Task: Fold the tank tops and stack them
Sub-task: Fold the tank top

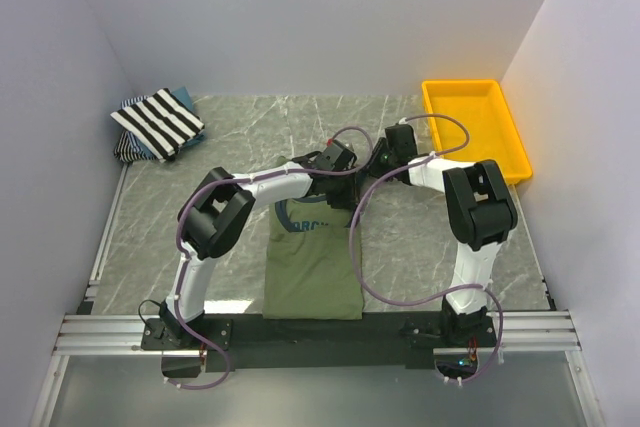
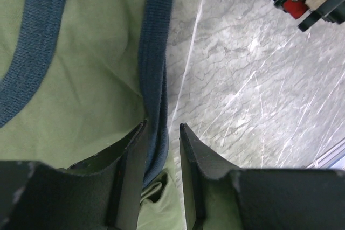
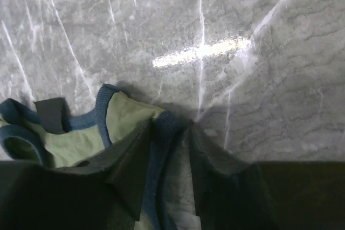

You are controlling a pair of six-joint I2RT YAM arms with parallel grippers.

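Observation:
The olive-green tank top (image 1: 310,267) lies flat near the table's front edge, chest print toward the arms' wrists. Its upper part is hidden under both arms. My left gripper (image 1: 343,167) is at the lower end of an armhole. In the left wrist view its jaws (image 2: 163,127) stand narrowly apart on the navy trim (image 2: 153,79) of the green cloth (image 2: 91,68). My right gripper (image 1: 377,171) is at a shoulder strap. In the right wrist view it (image 3: 170,125) is closing on the navy-trimmed strap end (image 3: 124,114) just above the marble. The striped tank top (image 1: 160,122) lies on a bluish one (image 1: 150,149) at the far left.
A yellow plastic tray (image 1: 512,142) stands at the far right against the wall. White walls close in the table on three sides. Purple cables loop from both arms over the tank top's right edge. The marble top (image 1: 250,137) shows between the pile and the grippers.

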